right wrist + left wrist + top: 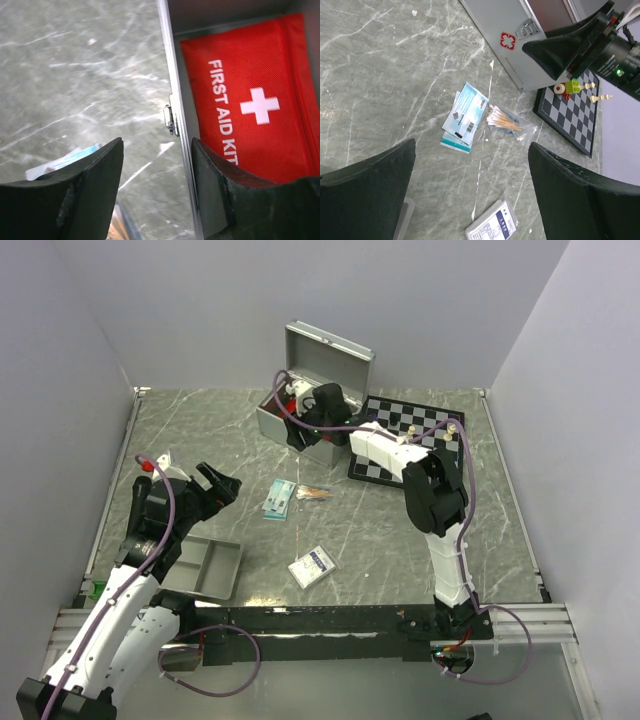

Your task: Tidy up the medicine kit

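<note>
Starting at the left of the top view: the left gripper hangs over the grey marbled worktop, spread as wide as it goes, nothing in it. Below it is a shallow grey divided plastic tray.

Middle of the frame has the loose stuff: blue-and-white flat sachets, a clear bag of cotton swabs just beside them, and a white printed packet lower down. I'd say the right arm is nearer to the swabs.

Up and right of that is the medicine kit, a boxy silver metal case, lid up. The right gripper is right on it, so the kit lies far-right of the left gripper and directly under the right one. Right wrist view: the front rim runs top to bottom between the fingers, one outside, one inside. The gripper is partly open, holding nothing that I can see.

Only that view shows the red fabric first aid pouch lying inside; the arm hides it from above. Only the left wrist view shows the case's red-white sticker.

Far right: a black-and-white chessboard.
</note>
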Robot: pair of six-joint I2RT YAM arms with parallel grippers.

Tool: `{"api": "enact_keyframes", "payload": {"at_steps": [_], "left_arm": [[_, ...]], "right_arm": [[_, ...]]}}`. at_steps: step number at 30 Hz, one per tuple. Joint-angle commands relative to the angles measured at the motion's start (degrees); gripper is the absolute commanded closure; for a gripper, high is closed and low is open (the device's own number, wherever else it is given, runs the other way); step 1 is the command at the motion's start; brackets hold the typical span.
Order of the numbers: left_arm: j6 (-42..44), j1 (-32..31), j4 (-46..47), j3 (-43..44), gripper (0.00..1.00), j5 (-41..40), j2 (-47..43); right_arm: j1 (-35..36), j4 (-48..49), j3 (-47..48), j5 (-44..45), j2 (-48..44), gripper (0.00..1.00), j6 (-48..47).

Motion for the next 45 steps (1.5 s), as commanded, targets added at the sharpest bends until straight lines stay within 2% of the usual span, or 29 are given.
{"api": "enact_keyframes", "payload": {"at_steps": [1,10,14,18,21,25,30,34,40,45], "left_arm": [[0.0,0.1,0.6,0.0,0.02,0.4,-0.5],[0.2,0.1,-1.4,1.6,0.03,-0.3,0.6],[-1.3,0.1,-4.4,2.1,0.02,-3.5,1.0],[-5.4,0.1,-10.8,2.7,0.01,-9.8,2.4],[-7.3,0.1,-15.5,3.4,0.01,-13.3,4.6],[-11.6,-0.7,-22.4,5.4,0.04,-17.2,9.1],[-14.3,-0.8,-27.5,7.6,0.08,-19.7,17.8],[-13.6,-0.8,-26.9,7.3,0.1,-19.1,23.3],[-8.3,-0.8,-20.7,5.4,0.15,-12.0,27.9],[-7.7,-0.8,-14.9,2.1,0.25,-5.5,32.7]], "right_arm": [[4.1,-1.7,-5.1,-4.2,-4.2,0.38,-1.9],[5.2,5.0,-21.0,-1.9,-13.9,0.39,1.1],[5.2,11.7,-28.2,0.8,-21.6,0.24,5.1],[5.5,18.5,-33.9,3.9,-30.5,0.16,11.5],[6.3,20.6,-36.4,5.5,-36.2,0.15,13.7],[9.2,18.6,-38.6,5.4,-41.2,0.16,13.1],[13.9,17.5,-43.8,6.0,-46.0,0.17,13.6],[15.7,18.7,-49.1,5.3,-51.2,0.18,15.0],[16.0,18.1,-55.5,4.8,-58.2,0.18,16.0],[16.0,17.7,-58.0,4.7,-61.7,0.18,16.3]]}}
